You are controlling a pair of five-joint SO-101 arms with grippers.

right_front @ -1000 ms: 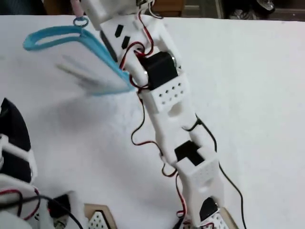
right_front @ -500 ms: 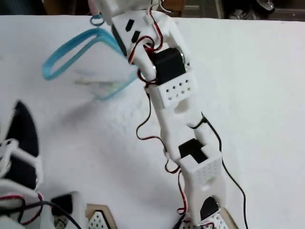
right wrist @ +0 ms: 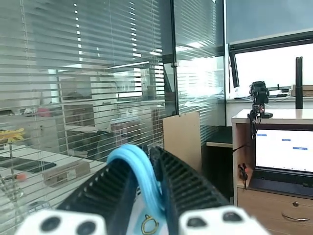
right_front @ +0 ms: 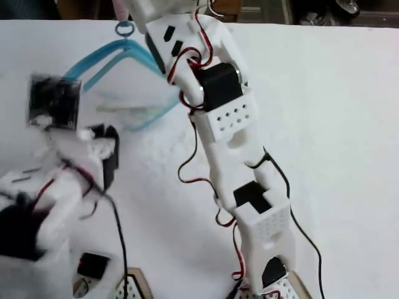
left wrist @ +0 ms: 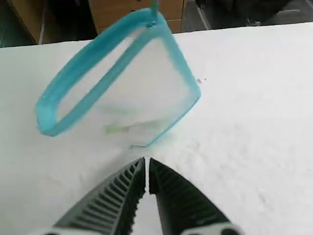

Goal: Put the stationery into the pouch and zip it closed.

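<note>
On the white table [right_front: 324, 93], my right arm [right_front: 218, 118] stretches from the near edge to the far side, where it holds the pouch [right_front: 134, 99] up by the blue strap on its metal ring. In the right wrist view, the right gripper [right wrist: 145, 157] is clamped on that blue strip, one ribbed finger on either side. The metal zip ring [right wrist: 149, 225] hangs just below the grip. In the high view the ring [right_front: 124, 28] sits at the far tip of the pouch, next to the arm's wrist.

The pouch is clear plastic with a blue border. Its mouth is unzipped and gapes in a long loop, seen plainly from the left wrist camera [left wrist: 132, 93]. It hangs tilted, with its low corner down at the table (I cannot tell whether it touches). Inside, near the bottom, lies something pale and greenish [left wrist: 120, 128], too blurred for me to name. In the high view it shows as light, slim shapes [right_front: 121, 109].

My left arm [right_front: 68, 180] is at the near left of the table, beside the pouch. The left gripper [left wrist: 146, 160] points at the pouch's low corner but stands apart from it. Its dark ribbed fingers [left wrist: 122, 188] are pressed together with only a hairline between them, and they hold nothing.

Behind the right gripper, the wrist camera looks into the room, with window blinds [right wrist: 73, 73] and a laptop [right wrist: 283, 156] on a wooden desk.
</note>
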